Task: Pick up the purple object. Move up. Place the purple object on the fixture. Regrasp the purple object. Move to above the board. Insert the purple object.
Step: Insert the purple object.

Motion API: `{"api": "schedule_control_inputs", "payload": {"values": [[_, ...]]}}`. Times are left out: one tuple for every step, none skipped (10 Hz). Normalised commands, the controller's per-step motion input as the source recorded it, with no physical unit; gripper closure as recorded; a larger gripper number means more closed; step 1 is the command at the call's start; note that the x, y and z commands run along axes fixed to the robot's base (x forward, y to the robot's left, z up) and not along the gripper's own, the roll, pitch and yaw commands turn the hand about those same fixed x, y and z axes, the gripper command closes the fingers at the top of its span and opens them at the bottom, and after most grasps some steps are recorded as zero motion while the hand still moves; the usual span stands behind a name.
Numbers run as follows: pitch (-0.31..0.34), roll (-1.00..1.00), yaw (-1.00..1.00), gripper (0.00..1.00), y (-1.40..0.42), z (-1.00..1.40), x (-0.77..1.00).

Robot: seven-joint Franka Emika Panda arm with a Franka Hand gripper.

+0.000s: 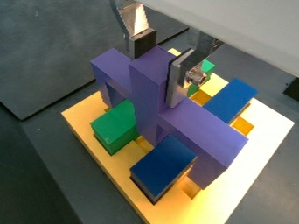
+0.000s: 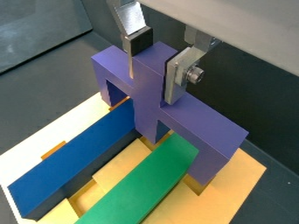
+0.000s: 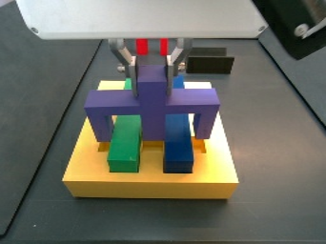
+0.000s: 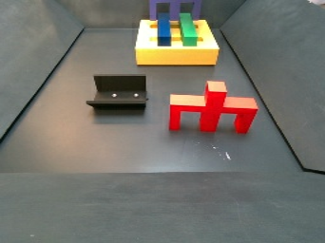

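The purple object (image 1: 198, 131) (image 2: 201, 122) (image 3: 109, 100) is held just above the yellow board (image 1: 82, 118) (image 3: 140, 181). It bridges the green bar (image 2: 146, 184) (image 3: 124, 143) and the blue bar (image 2: 76, 162) (image 3: 178, 148), and its outer prongs hang just above the slab. My gripper (image 1: 160, 59) (image 2: 158, 59) (image 3: 152, 67) hangs right over the board. It is shut on the purple object's raised middle prong, one finger pressed to each side. The far side view shows the board (image 4: 178, 55) at the back, with only the purple legs (image 4: 155, 9) at the frame's edge and the gripper cut off.
The black fixture (image 4: 118, 93) stands alone on the dark floor, left of a red three-pronged piece (image 4: 212, 107). Both lie well away from the board. Dark walls ring the work area.
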Motion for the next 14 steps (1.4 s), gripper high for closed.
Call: {"api": "schedule_control_inputs", "payload": {"values": [[-0.011,0.00,0.00,1.00,0.00,-0.13,0.00],[-0.034,0.00,0.00,1.00,0.00,-0.24,0.00],[-0.050,-0.02,0.00,1.00,0.00,-0.23,0.00],[-0.067,-0.07,0.00,1.00,0.00,-0.14,0.00],[-0.019,-0.07,0.00,1.00,0.00,-0.14,0.00],[-0.036,-0.11,0.00,1.00,0.00,-0.16,0.00],[-0.044,-0.03,0.00,1.00,-0.07,-0.15,-0.05],[-0.006,0.00,0.00,1.00,-0.12,-0.23,0.00],[0.000,0.00,0.00,1.00,0.00,-0.21,0.00],[0.000,0.04,0.00,1.00,0.01,-0.18,0.00],[0.000,0.00,0.00,1.00,0.00,-0.22,0.00],[-0.009,-0.02,0.00,1.00,0.00,-0.31,0.00],[0.000,-0.04,-0.07,1.00,-0.06,-0.25,0.25],[0.013,0.00,-0.16,1.00,-0.06,-0.19,0.36]]}}
